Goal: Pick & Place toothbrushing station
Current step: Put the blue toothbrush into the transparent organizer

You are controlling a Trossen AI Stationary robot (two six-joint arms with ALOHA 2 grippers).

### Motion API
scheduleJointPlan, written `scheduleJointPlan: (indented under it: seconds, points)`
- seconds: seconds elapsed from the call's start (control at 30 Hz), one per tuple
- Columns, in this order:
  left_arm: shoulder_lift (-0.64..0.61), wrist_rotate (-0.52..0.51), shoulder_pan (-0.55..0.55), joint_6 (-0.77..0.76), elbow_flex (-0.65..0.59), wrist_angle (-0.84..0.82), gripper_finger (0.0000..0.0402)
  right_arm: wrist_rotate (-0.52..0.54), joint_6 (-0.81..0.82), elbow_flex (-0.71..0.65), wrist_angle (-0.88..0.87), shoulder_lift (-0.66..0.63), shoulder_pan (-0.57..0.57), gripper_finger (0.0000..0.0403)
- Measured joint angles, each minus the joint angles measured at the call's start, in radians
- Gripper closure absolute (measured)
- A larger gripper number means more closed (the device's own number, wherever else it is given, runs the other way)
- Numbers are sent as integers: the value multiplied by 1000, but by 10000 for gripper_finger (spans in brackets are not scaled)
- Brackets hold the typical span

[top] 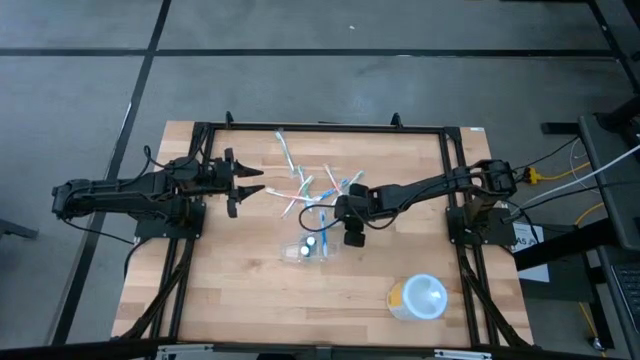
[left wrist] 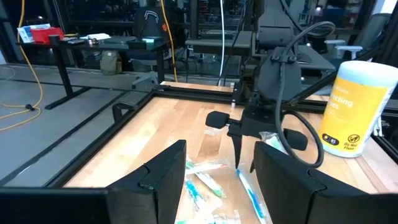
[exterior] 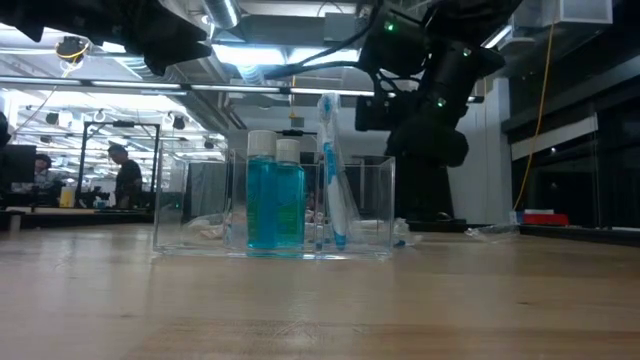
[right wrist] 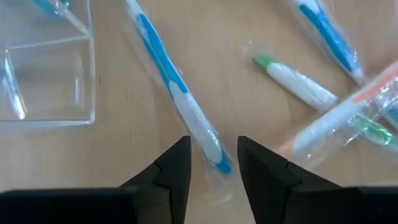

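Looking straight down, you are seeing the toothbrushing station [top: 313, 246] sitting on the wooden tabletop [top: 240, 300] near its middle, with wrapped toothbrushes [top: 300, 185] scattered just beyond it toward the far edge. Your right end effector [top: 352, 231] is hanging just beside the station, and the left end effector [top: 240, 187] is waiting well apart on the other side of the scatter.

From tabletop height you are getting what the overhead picture cannot give: the station [exterior: 272, 205] is a clear box standing upright, holding two bottles of blue liquid [exterior: 275, 195] and a blue-and-white toothbrush [exterior: 330, 170] standing on end inside it.

Your right wrist camera is showing the closest detail. The right end effector [right wrist: 213, 168] is standing with its fingers [right wrist: 174, 171] apart, straddling the end of a wrapped blue toothbrush [right wrist: 177, 93] lying flat on the wood; you cannot tell whether the fingers are touching it. A corner of the station [right wrist: 46, 87] is lying near it, empty in that compartment.

The left wrist camera is showing the left end effector [left wrist: 221, 177] with its fingers apart and holding nothing, facing the right arm [left wrist: 273, 93] and a yellow-and-white canister [left wrist: 354, 106].
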Motion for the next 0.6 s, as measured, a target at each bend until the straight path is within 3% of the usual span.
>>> scheduleJointPlan:
  seconds: [0.5, 0.6]
  points:
    - [0, 8, 0, -9, 0, -15, 217, 8, 25, -90, 55, 0, -8, 271]
    - [0, 8, 0, -9, 0, -15, 217, 13, 20, -90, 30, 0, -16, 289]
